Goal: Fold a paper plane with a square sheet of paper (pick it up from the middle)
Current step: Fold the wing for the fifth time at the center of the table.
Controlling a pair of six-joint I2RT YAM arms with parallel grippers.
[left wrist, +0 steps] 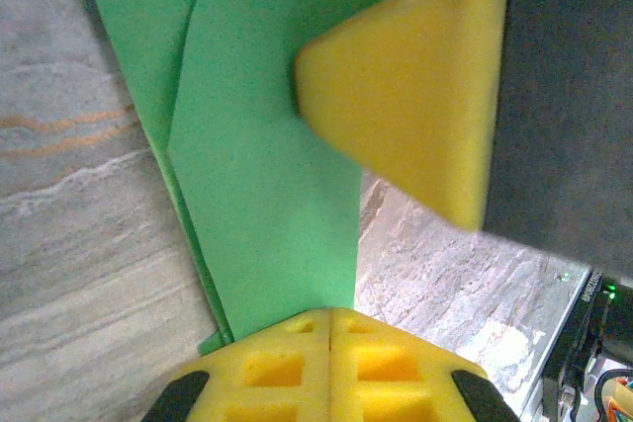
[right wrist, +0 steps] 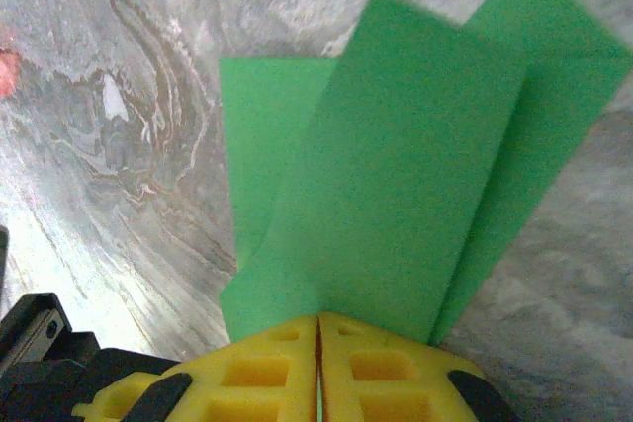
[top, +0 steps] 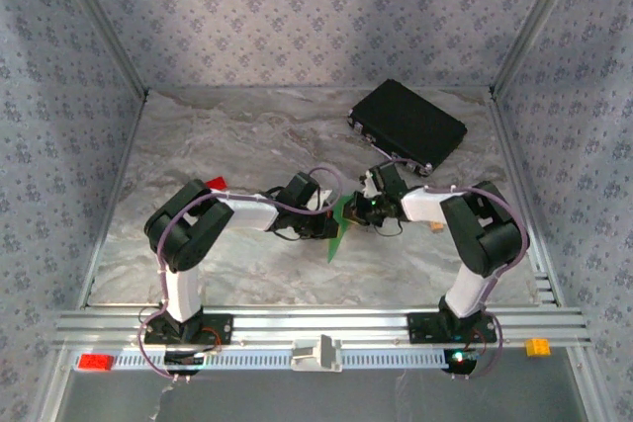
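The folded green paper [top: 340, 226] lies between both arms on the middle of the table, creased into long overlapping flaps. My left gripper [top: 334, 220] is shut on one end of the paper [left wrist: 267, 175], its yellow pads pressed together at the bottom of the left wrist view. My right gripper [top: 362, 209] is slightly open at the opposite end of the paper [right wrist: 396, 195], and its yellow pad [left wrist: 415, 96] shows close in the left wrist view. Several layers fan out near the right jaws.
A black rectangular case [top: 406, 126] lies at the back right. A small red block [top: 217, 185] sits behind the left arm. On the front rail are a red brick [top: 94, 362], an orange brick [top: 537, 346] and a white bracket [top: 316, 354].
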